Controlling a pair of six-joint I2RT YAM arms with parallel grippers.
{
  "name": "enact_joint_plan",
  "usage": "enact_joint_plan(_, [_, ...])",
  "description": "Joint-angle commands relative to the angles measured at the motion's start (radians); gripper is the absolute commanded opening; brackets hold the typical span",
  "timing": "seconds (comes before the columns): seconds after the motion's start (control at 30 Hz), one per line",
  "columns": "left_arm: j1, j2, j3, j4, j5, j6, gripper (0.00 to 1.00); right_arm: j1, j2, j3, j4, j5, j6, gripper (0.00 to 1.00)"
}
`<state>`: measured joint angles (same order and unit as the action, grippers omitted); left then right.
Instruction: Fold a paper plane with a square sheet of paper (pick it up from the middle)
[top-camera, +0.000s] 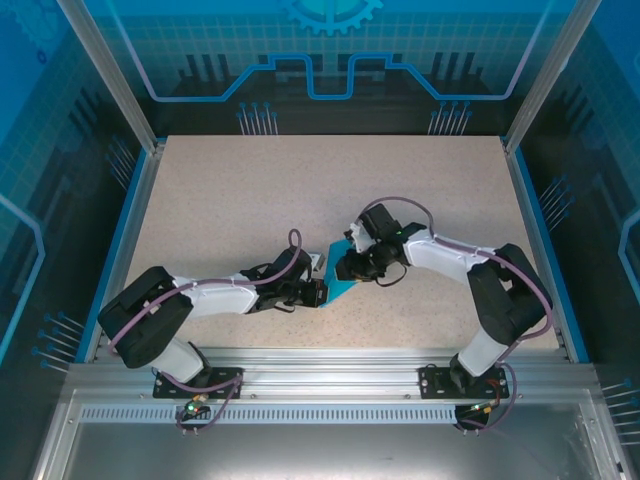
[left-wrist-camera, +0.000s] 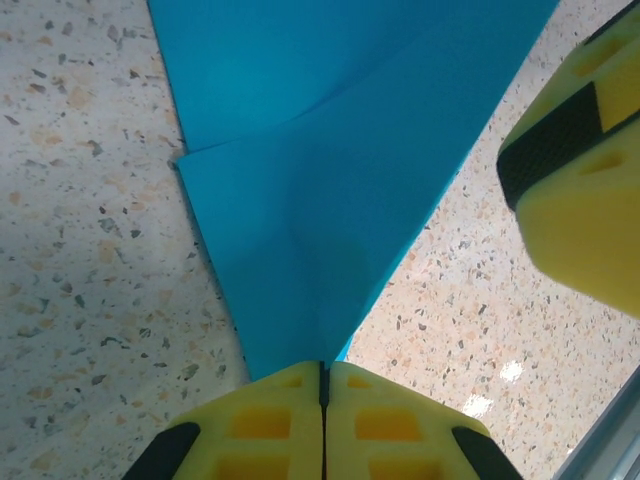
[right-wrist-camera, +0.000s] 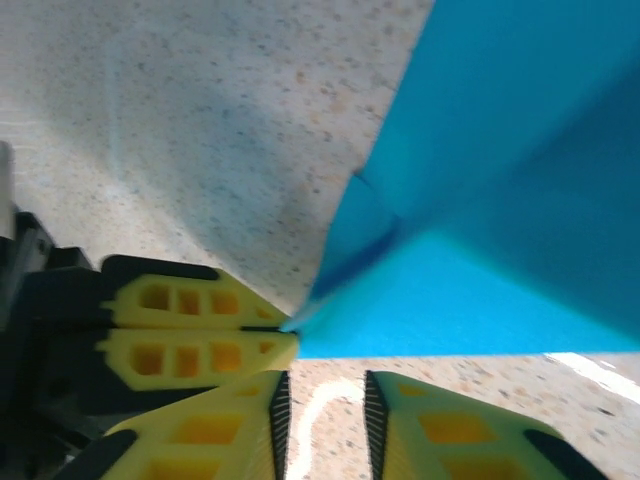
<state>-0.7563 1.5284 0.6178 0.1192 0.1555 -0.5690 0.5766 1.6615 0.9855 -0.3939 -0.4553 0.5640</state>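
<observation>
The teal sheet of paper (top-camera: 340, 289), folded into overlapping layers that narrowed to a point, was at the front middle of the speckled bench (top-camera: 300, 190), between the ends of the two arms. The left jaws were pressed fully together on that narrow tip, their yellow fingers (left-wrist-camera: 270, 430) meeting with no gap. The right jaws stood slightly apart, with bare bench showing between their fingers (right-wrist-camera: 450, 440). They were just short of the paper's edge and close beside the left jaws, gripping nothing.
</observation>
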Motion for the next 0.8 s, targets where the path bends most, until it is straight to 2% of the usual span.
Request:
enact_joint_plan(0.0, [0.010, 0.004, -0.010, 0.027, 0.023, -0.017, 0.08, 0.012, 0.049, 0.043, 0.033, -0.042, 0.012, 0.21])
enact_joint_plan(0.13, [0.015, 0.003, -0.013, 0.023, 0.021, -0.020, 0.08, 0.012, 0.085, 0.070, 0.052, -0.057, 0.019, 0.15])
enact_joint_plan(0.6, [0.015, 0.019, -0.024, 0.017, 0.013, -0.026, 0.09, 0.011, 0.189, 0.134, 0.041, -0.043, 0.018, 0.14])
enact_joint_plan(0.77, [0.015, 0.015, -0.025, 0.004, 0.012, -0.022, 0.18, 0.008, 0.208, 0.139, 0.035, -0.026, 0.011, 0.13])
